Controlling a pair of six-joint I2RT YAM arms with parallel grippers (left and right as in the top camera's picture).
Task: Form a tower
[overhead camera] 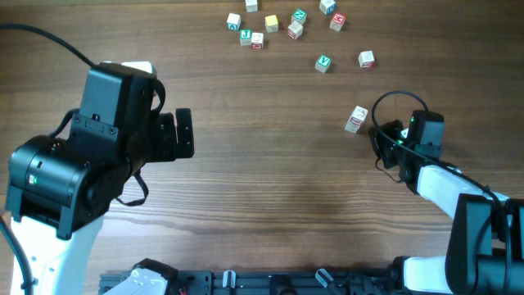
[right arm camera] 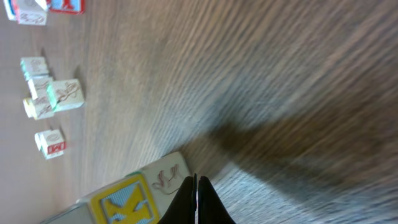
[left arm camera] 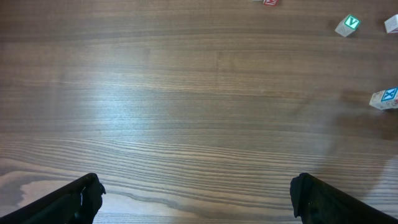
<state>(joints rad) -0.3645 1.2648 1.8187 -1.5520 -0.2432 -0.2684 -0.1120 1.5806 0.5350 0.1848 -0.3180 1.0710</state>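
Observation:
The tower seems to be the two pale cubes pressed together at mid-right; from overhead I cannot confirm that one sits on the other. These two pale cubes with reddish marks (overhead camera: 355, 120) stand mid-right, showing a yellow-framed blue letter face in the right wrist view (right arm camera: 124, 199). My right gripper (overhead camera: 381, 141) (right arm camera: 196, 180) is shut and empty, its tips just right of those cubes. My left gripper (overhead camera: 182, 135) (left arm camera: 196, 193) hangs wide open over bare wood at the left, holding nothing.
Several loose letter cubes are scattered along the back edge, among them a green V cube (overhead camera: 324, 62) (left arm camera: 347, 25) and a pale cube (overhead camera: 366, 58). A black cable (overhead camera: 397, 97) loops above the right wrist. A dark rail runs along the front edge (overhead camera: 270, 283).

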